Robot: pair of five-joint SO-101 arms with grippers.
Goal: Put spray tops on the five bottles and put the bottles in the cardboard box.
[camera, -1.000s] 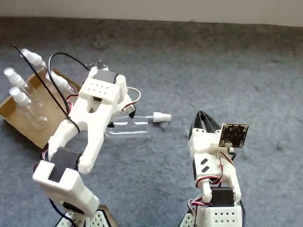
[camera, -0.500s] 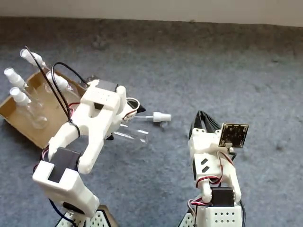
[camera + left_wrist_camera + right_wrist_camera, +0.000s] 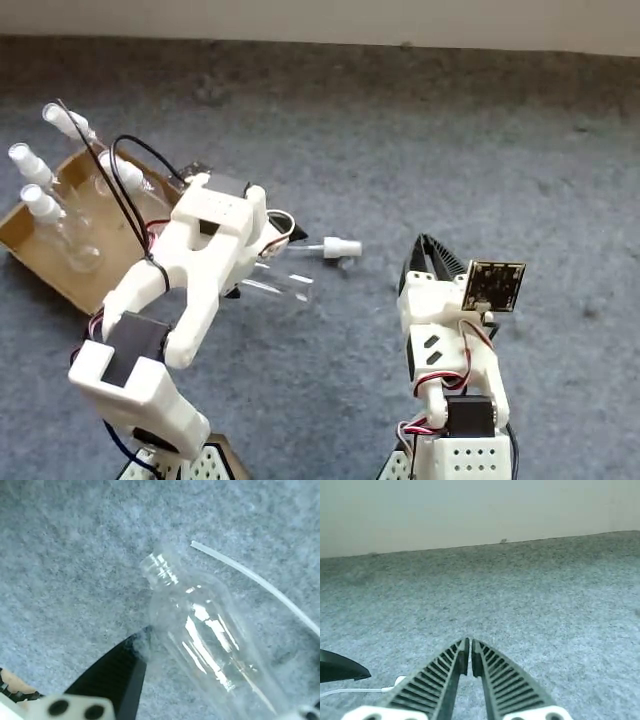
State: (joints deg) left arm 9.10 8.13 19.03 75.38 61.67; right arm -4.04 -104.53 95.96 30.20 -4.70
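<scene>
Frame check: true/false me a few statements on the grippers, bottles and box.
1. The left gripper is closing on an uncapped bottle. True.
2. The right gripper is open. False: it is shut and holds nothing.
3. Five bottles are in the box. False: the box holds four capped bottles.
4. A spray top lies on the carpet between the arms. True.

You work in a carpeted indoor room: grey carpet (image 3: 500,140) as the surface, plain pale wall (image 3: 470,510) behind.
</scene>
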